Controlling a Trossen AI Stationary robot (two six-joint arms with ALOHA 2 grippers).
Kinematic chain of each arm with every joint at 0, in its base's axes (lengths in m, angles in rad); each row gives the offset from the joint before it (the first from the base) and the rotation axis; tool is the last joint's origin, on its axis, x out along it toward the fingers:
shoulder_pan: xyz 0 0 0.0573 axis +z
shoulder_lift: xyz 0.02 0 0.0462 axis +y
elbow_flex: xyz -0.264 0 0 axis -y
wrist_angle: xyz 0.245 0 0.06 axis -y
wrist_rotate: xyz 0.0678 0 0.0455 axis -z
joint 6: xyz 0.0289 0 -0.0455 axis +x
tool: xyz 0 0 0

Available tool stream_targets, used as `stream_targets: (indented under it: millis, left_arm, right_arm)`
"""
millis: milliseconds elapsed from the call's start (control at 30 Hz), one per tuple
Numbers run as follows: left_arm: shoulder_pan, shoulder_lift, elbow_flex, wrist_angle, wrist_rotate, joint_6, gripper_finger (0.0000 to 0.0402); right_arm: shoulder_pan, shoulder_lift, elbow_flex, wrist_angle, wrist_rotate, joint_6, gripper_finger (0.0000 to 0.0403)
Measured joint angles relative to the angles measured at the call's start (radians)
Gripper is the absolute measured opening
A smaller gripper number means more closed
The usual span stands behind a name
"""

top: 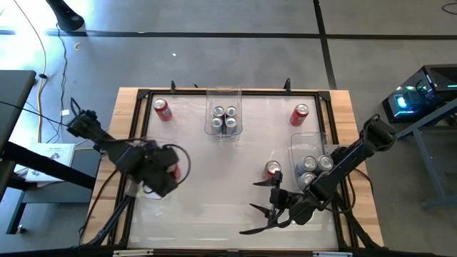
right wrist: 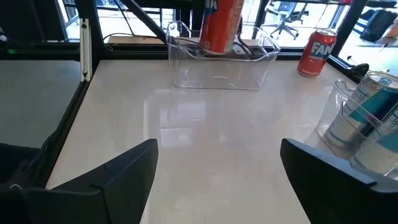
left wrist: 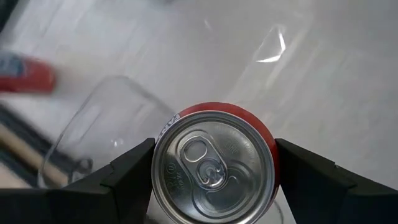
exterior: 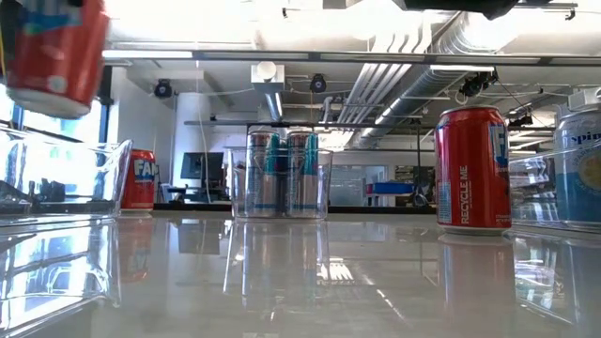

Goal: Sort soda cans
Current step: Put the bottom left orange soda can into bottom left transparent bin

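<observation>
My left hand (left wrist: 214, 180) grips a red soda can (left wrist: 214, 167) by its sides, one dark finger (left wrist: 127, 174) pressed to each flank, silver top and pull tab facing the wrist camera; the can hangs clear of the worktop (top: 214, 193), above a clear plastic bin (left wrist: 93, 134) that sits just below and beside the hand, as the low view shows with the held can (exterior: 56, 52) raised over the bin's rim (exterior: 66, 150). My right hand (top: 268, 207) waits well above the worktop at the opposite side, fingers (right wrist: 118, 171) spread wide and holding nothing. Just to one side of its fingers stands a lone red can (top: 272, 170), and close beside its arm a second clear bin (top: 303, 143) holds silver cans (top: 314, 165). Farther ahead of both hands, at the far middle of the worktop, a third clear bin (top: 223, 96) carries four silver-and-blue cans (top: 223, 120). Two more red cans stand upright toward the far corners, one (top: 163, 109) out beyond my left hand, the other (top: 300, 114) out beyond my right
</observation>
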Motion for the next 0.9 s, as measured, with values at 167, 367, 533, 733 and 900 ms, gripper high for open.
stream_targets:
  millis: [167,367,533,733,900]
  left_arm:
    - [-0.092,-0.046,-0.023,-0.017,0.006,-0.191,0.0278]
    - [-0.162,-0.141,-0.151,-0.029,0.043,-0.335,0.0278]
    - [-0.205,-0.224,-0.228,-0.022,0.035,-0.377,0.0278]
    - [-0.269,-0.308,-0.325,0.014,0.144,-0.424,0.0277]
    - [-0.344,-0.32,-0.414,0.094,0.213,-0.39,0.0282]
  right_arm:
    - [0.0,0.0,0.0,0.0,0.0,-0.027,0.0334]
    - [0.0,0.0,0.0,-0.001,-0.001,-0.033,0.0334]
    - [0.0,0.0,0.0,-0.001,-0.001,-0.033,0.0334]
    - [0.0,0.0,0.0,0.001,-0.001,-0.029,0.0334]
    - [-0.001,0.0,0.0,0.015,-0.001,-0.029,0.0334]
